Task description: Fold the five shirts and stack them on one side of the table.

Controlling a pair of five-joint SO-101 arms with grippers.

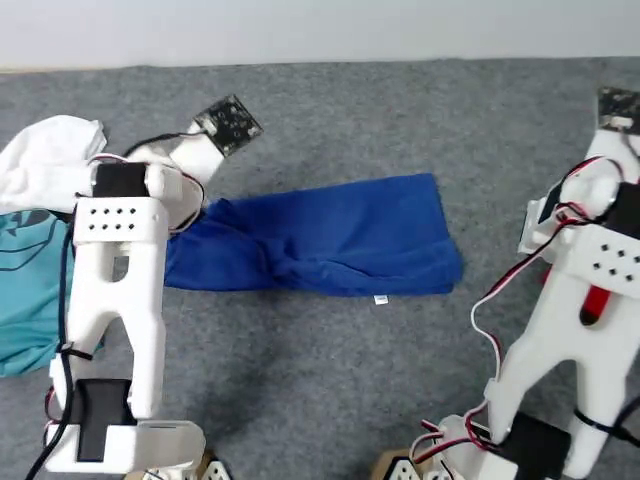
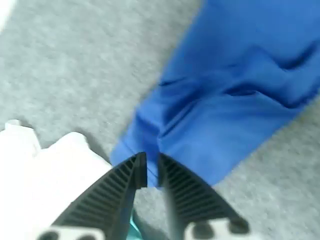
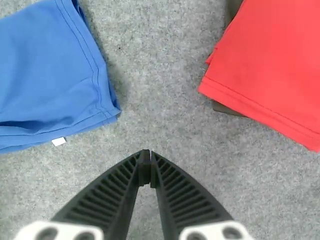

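A blue shirt lies half folded and crumpled across the middle of the grey table. My left gripper sits at the shirt's left end, its fingers nearly closed on nothing above the edge of the blue shirt. Just left of it lie a white shirt and a teal shirt. My right gripper is shut on nothing and hangs over bare table between the blue shirt and a red shirt. The red shirt lies mostly hidden under the right arm.
The white shirt lies close beside the left fingers. A dark flat thing shows under the red shirt's edge. Both arm bases stand at the front edge. Bare grey table stretches behind and in front of the blue shirt.
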